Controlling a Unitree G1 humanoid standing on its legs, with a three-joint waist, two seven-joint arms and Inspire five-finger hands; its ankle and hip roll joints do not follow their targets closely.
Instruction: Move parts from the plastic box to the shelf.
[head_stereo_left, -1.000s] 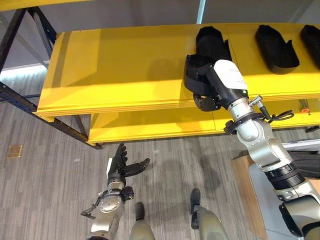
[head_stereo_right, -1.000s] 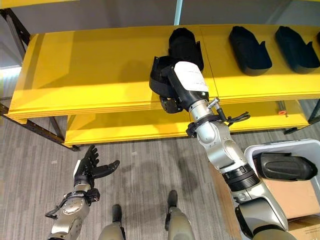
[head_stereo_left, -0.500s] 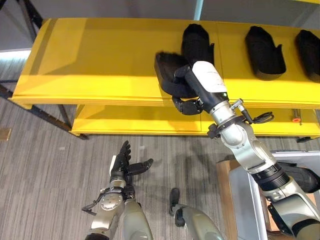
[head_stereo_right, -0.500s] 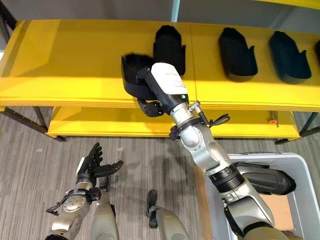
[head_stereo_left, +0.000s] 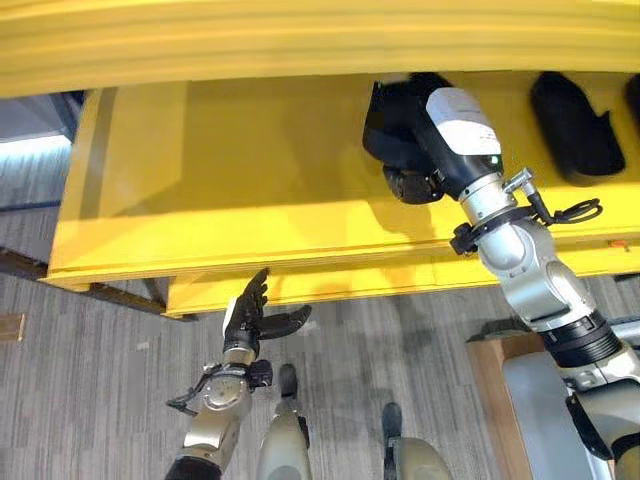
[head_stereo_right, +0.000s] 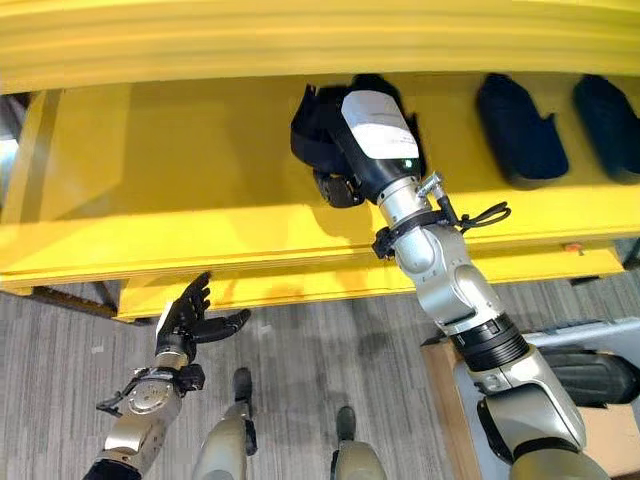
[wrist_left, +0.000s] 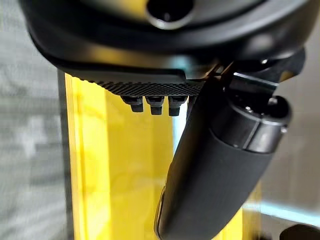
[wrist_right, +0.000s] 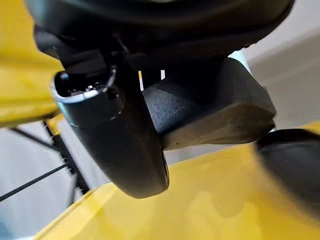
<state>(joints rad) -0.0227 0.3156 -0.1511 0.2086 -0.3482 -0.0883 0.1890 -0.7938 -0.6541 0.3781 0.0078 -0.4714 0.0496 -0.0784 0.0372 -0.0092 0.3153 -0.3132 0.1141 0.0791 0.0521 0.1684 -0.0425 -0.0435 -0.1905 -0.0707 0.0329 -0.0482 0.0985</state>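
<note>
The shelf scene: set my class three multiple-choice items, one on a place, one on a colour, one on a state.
1. Where is the right hand?
A) over the shelf
B) by the floor
C) in the box

2. What colour is the shelf?
A) blue
B) yellow
C) white

3. What is the left hand doing?
A) holding a part
B) gripping the shelf
C) open, holding nothing

Answers: 1 A, it holds a black part above the shelf board; 2 B, the boards are yellow; 3 C, its fingers are spread.

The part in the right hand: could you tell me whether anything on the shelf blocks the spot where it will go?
Nothing visible does. The right hand holds the part over bare yellow shelf; another part lies close behind it, and two more parts lie further right.
</note>
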